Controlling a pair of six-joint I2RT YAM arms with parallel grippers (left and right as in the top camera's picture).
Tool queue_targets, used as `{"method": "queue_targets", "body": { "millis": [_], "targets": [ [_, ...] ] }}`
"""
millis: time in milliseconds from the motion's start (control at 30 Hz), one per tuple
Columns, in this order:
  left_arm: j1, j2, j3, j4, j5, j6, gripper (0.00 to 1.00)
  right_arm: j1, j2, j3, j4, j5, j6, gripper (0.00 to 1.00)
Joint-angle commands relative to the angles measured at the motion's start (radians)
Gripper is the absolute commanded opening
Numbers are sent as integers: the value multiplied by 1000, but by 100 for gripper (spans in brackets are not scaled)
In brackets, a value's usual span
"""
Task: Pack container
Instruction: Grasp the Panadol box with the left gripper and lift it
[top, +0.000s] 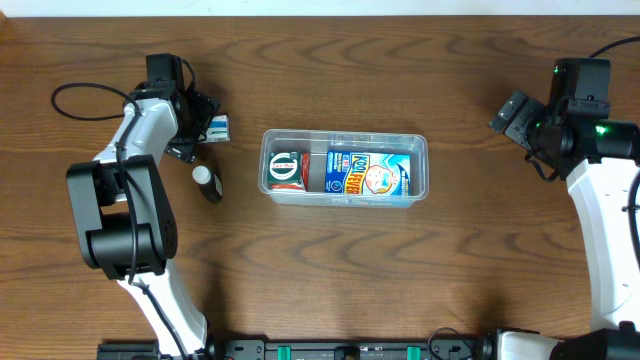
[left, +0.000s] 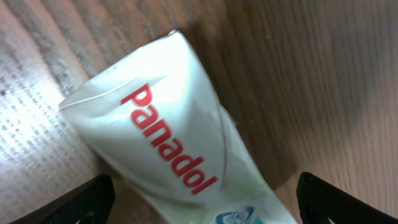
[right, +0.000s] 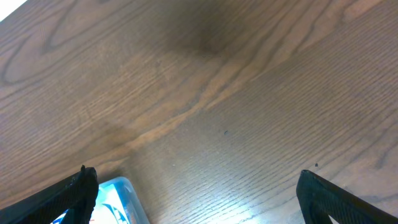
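Note:
The clear plastic container (top: 345, 168) sits mid-table and holds a blue and yellow box (top: 368, 174) and a red and green box (top: 288, 170). Its corner shows in the right wrist view (right: 121, 199). A white Panadol box (left: 168, 149) lies on the table between the wide-open fingers of my left gripper (left: 202, 199); in the overhead view the box (top: 217, 127) is left of the container, with my left gripper (top: 195, 125) over it. A small dark bottle with a white cap (top: 207, 182) lies beside it. My right gripper (right: 196, 193) is open and empty above bare table at the far right (top: 520, 115).
The wooden table (top: 400, 270) extends around the container. Black cables (top: 80, 95) trail at the far left and by the right arm. A rail with green fittings (top: 350, 350) runs along the front edge.

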Motion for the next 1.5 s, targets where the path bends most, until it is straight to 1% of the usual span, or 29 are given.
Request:
{"method": "queue_targets", "body": {
  "millis": [0,167,367,400,433,467,533,600,633,767,900,1233,1467],
  "targets": [
    [0,31,5,17,-19,-17,94,-6,3,5,1,7,7,99],
    [0,66,5,23,-16,-17,94,-6,3,5,1,7,7,99],
    [0,98,5,19,57,-15,93,-6,3,5,1,7,7,99],
    [0,98,5,16,64,-10,91,-6,3,5,1,7,7,99],
    [0,96,5,17,79,5,87,-6,3,5,1,7,7,99],
    [0,96,5,16,91,16,80,-6,3,5,1,7,7,99],
    [0,96,5,10,113,46,72,-6,3,5,1,7,7,99],
    [0,96,5,-10,117,52,61,-6,3,5,1,7,7,99],
    [0,96,5,-21,118,52,58,-6,3,5,1,7,7,99],
    [0,96,5,-53,121,72,57,-6,3,5,1,7,7,99],
    [5,95,13,-45,121,118,57,-6,3,5,1,7,7,99],
    [50,39,107,-72,143,326,50,-6,3,5,1,7,7,99],
    [56,-66,122,-97,151,442,49,-6,3,5,1,7,7,99]
  ]
}}
